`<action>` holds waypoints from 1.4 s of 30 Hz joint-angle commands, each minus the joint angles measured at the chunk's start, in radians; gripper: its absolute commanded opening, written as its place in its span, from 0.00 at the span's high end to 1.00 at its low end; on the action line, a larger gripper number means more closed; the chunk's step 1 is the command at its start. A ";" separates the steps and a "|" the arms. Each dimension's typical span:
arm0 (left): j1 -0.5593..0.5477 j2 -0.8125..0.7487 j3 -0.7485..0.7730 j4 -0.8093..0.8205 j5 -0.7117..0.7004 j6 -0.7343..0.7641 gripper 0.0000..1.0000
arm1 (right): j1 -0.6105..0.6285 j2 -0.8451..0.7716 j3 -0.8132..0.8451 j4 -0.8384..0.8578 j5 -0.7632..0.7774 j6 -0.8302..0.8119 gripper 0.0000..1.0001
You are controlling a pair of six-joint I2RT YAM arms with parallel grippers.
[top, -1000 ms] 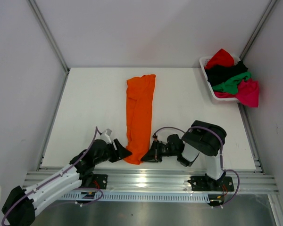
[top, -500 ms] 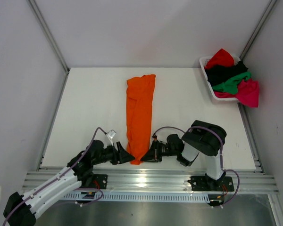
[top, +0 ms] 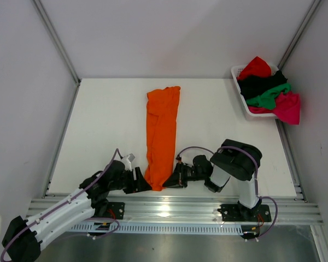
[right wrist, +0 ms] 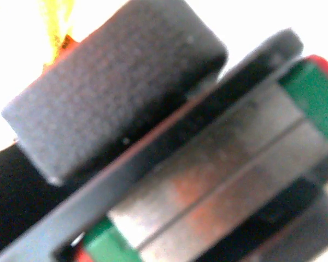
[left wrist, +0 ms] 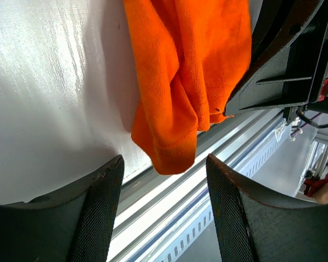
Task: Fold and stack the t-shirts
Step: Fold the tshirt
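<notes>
While spread, left gripper [top: 144, 184] beside orange t-shirt [top: 163, 125]

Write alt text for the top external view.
An orange shirt, folded into a long strip, lies on a white table; the right gripper appears to pinch its near right corner while the open left gripper sits beside its near left corner. A white basket at the far right corner holds red, black, green and pink shirts.

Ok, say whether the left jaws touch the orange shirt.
Apart. Left wrist view: left gripper open, bare gap between each finger and the orange t-shirt.
</notes>
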 commanded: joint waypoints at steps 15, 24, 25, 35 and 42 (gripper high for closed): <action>-0.004 0.014 -0.006 0.080 -0.055 -0.004 0.34 | 0.000 0.055 0.028 -0.008 -0.033 0.010 0.90; -0.006 0.135 0.020 0.157 -0.094 0.028 0.34 | 0.001 0.062 0.029 0.005 -0.032 0.016 0.90; -0.004 0.155 0.026 0.176 -0.094 0.031 0.34 | 0.001 0.061 0.031 0.005 -0.035 0.016 0.90; -0.004 0.269 0.067 0.209 -0.072 0.051 0.36 | 0.001 0.061 0.023 0.017 -0.030 0.019 0.90; -0.004 0.244 0.063 0.175 -0.092 0.061 0.99 | 0.001 0.075 0.022 0.037 -0.033 0.027 0.90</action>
